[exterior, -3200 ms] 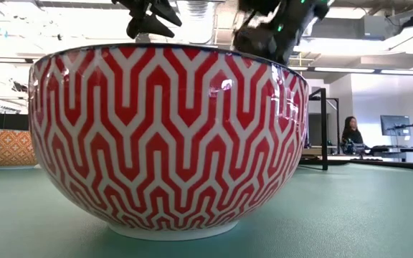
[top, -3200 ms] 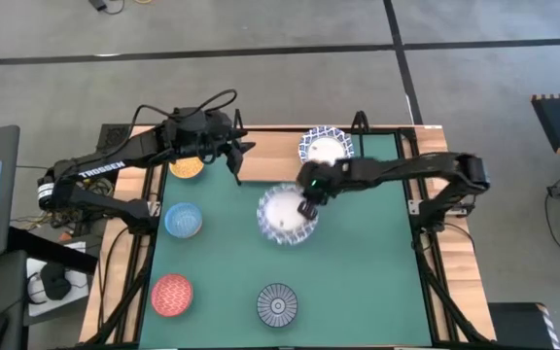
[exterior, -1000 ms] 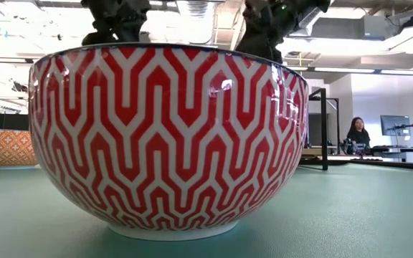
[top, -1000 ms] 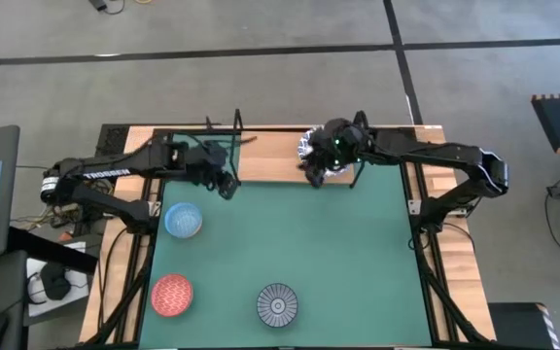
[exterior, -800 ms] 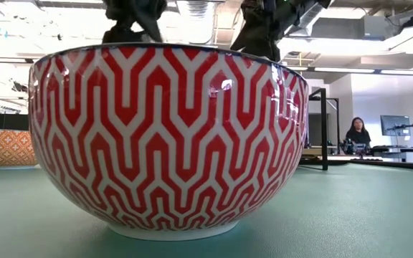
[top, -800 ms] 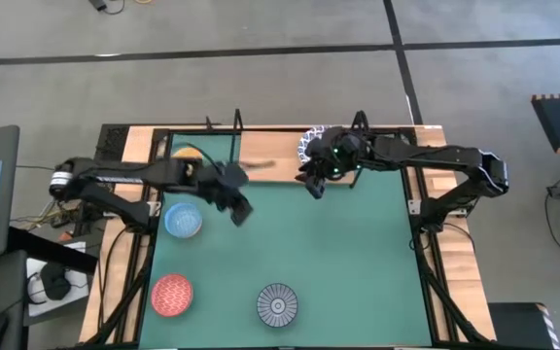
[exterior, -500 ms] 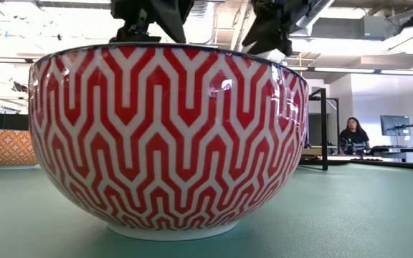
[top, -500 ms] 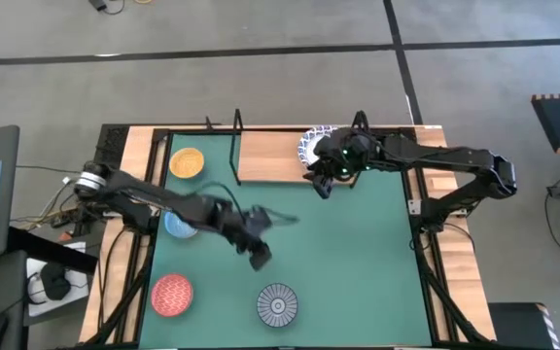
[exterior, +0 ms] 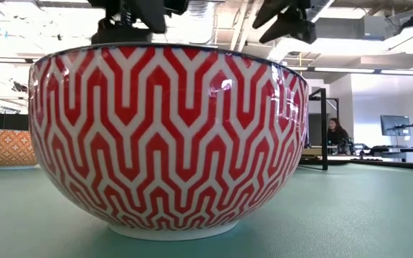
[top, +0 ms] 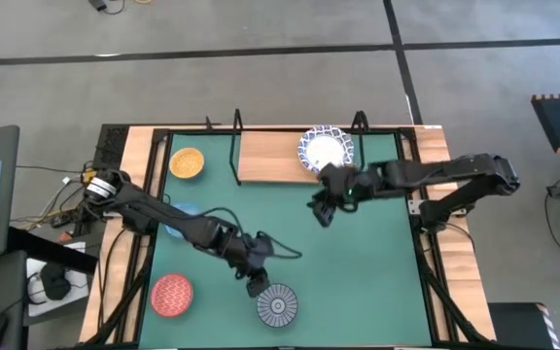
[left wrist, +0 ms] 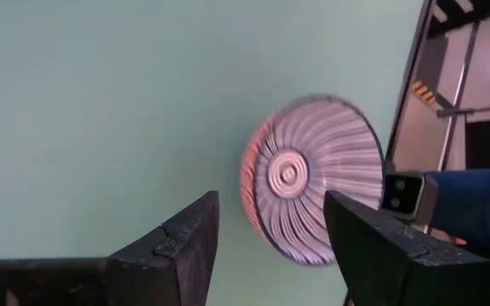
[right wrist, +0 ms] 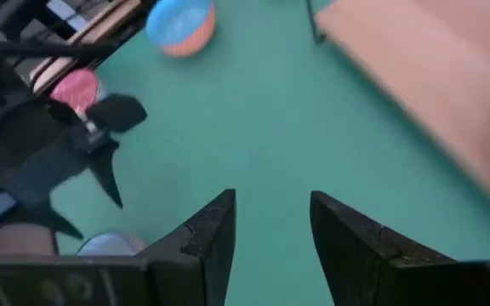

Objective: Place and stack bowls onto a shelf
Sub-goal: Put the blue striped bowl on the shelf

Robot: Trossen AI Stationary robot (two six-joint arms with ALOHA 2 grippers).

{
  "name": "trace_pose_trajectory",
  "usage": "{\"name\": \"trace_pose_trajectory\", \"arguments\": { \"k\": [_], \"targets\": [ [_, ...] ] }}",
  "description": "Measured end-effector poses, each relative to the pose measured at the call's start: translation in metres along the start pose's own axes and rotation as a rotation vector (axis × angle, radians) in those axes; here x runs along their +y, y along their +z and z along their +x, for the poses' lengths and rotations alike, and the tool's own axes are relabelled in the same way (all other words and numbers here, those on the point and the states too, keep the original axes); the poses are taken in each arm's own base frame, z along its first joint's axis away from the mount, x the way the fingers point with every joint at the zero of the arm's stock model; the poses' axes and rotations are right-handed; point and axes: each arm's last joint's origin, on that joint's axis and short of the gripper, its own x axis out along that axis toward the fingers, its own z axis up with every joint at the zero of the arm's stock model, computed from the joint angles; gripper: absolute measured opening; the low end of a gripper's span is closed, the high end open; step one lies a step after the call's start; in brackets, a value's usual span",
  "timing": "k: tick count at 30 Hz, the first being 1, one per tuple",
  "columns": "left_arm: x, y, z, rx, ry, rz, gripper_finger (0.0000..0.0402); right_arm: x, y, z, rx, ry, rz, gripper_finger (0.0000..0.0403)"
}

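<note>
Green mat carries my spread left gripper just beside the dark striped bowl near its front edge, my right gripper spread, empty near the shelf.

Green mat: 4 small bowls; shelf: 2 stacked blue-and-white bowls

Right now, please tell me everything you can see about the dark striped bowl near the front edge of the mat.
The striped bowl is small and round, with fine dark and pale lines running out from concentric rings at its centre, and looks like glazed ceramic. It stands upright and empty on the green mat, near the front edge, to the right of the red bowl. The left gripper hovers open close beside it, its fingers framing the bowl in the wrist view. Nothing appears to touch it except the mat.
</note>
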Motion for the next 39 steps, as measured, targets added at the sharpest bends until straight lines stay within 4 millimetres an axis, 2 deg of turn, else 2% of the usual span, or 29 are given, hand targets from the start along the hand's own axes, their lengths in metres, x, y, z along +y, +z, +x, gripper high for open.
{"name": "trace_pose_trajectory", "arguments": {
  "k": [9,15,18,23,27,32,36,39],
  "targets": [
    [-0.033,-0.046,0.000,-0.028,0.032,0.161,0.0196,0.054,-0.066,0.027,0.166,0.007,0.107,0.0177],
    [-0.036,-0.049,0.000,-0.058,0.044,0.232,0.0196,0.087,-0.122,0.055,0.283,0.026,0.003,0.0177],
    [-0.037,-0.047,0.000,-0.077,0.024,0.216,0.0196,0.104,-0.141,0.070,0.274,0.095,-0.013,0.0177],
    [-0.041,-0.051,0.000,-0.086,0.021,0.222,0.0196,0.123,-0.153,0.101,0.199,0.230,0.012,0.0184],
    [-0.042,-0.057,-0.001,-0.072,0.030,0.218,0.0196,0.113,-0.157,0.125,0.191,0.145,0.062,0.0208],
    [-0.047,-0.066,-0.002,-0.091,0.047,0.234,0.0196,0.102,-0.151,0.136,0.171,0.066,0.059,0.0226],
    [-0.047,-0.072,-0.003,-0.095,0.085,0.231,0.0196,0.100,-0.151,0.138,0.258,0.110,0.030,0.0223],
    [-0.046,-0.073,-0.003,-0.131,0.123,0.223,0.0196,0.096,-0.158,0.147,0.296,0.092,-0.006,0.0216]
  ]
}}
